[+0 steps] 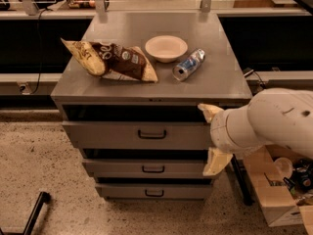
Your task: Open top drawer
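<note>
The top drawer point(107, 133) is the widest of three grey drawers in a metal cabinet, with a small dark bar handle point(152, 134) at its centre. Its front stands a little out from the cabinet, with a dark gap above it. My gripper point(213, 137) is at the drawer's right end, to the right of the handle and not touching it. Its two cream fingers are spread wide, one fingertip point(209, 111) near the cabinet top's edge, the other point(216, 162) down by the middle drawer. It holds nothing.
On the cabinet top point(220, 77) lie a chip bag point(110, 60), a white bowl point(166, 48) and a can on its side point(188, 65). The middle drawer point(117, 168) and bottom drawer point(122, 192) sit below. A cardboard box point(274, 195) stands on the floor at right.
</note>
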Motion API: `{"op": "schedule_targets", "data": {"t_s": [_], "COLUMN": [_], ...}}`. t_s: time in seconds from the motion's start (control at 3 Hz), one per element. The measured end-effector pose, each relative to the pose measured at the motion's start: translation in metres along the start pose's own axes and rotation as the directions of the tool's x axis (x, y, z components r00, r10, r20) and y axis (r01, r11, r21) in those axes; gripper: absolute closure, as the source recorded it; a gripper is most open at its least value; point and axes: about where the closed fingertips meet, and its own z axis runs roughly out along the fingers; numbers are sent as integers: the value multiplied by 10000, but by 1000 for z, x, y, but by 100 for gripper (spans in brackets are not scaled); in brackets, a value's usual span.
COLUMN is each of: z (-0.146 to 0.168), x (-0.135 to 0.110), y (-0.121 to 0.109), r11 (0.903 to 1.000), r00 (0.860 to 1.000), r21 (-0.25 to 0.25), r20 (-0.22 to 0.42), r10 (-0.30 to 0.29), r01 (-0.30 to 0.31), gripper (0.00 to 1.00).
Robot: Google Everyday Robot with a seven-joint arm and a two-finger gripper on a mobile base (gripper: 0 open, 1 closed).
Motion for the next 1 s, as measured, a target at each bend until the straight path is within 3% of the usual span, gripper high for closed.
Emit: {"op": "schedule_targets", "data": {"t_s": [0.67, 1.0], "z": [42, 60], "x": [28, 50], "y": [19, 17], "r11": [9995, 9993], "r00": [9960, 9912], "r21": [-200, -355], "r20": [-858, -1319], "r10": [-259, -144], "r01": [243, 98], "gripper": [0, 0]}}
